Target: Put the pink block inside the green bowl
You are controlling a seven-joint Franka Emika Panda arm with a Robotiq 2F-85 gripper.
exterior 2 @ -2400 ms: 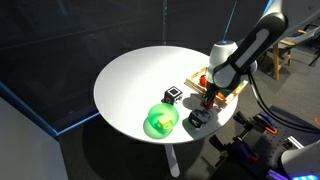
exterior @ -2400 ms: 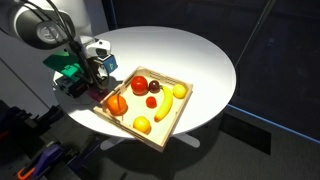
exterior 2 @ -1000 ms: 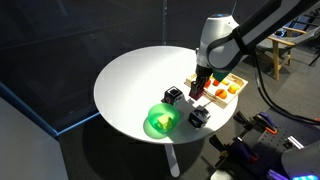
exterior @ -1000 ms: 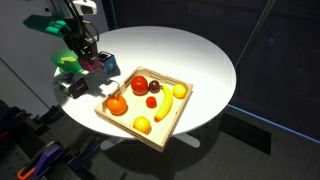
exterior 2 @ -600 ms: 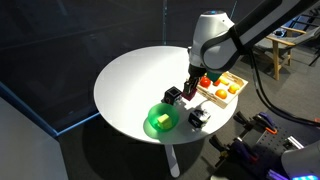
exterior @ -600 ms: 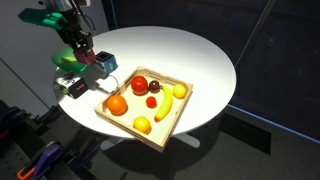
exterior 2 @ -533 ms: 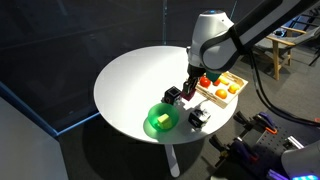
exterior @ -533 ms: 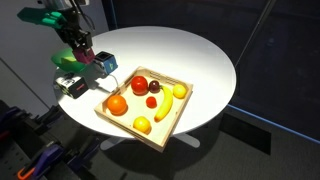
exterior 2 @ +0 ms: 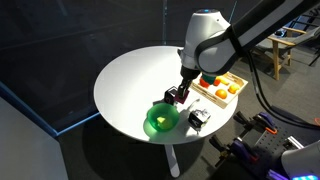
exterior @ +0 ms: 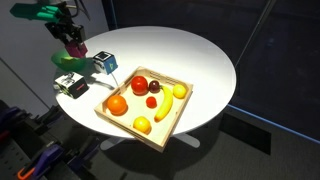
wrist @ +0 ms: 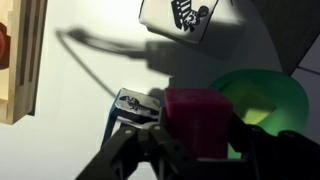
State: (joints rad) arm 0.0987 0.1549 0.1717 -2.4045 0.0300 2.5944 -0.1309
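Pink block [wrist: 197, 120] sits clamped between the closed fingers [wrist: 148, 150], held clear above the white surface [exterior: 170, 50]. Directly below the fingers and a little to one side lies the green bowl [wrist: 265, 95], its rim partly hidden behind the block in the wrist view. On the fingers' opposite side rests a grey-blue patterned block [wrist: 130, 105]. A white patterned cube [wrist: 185, 15] lies farther ahead of them, and the wooden tray [wrist: 20, 70] sits farthest out.
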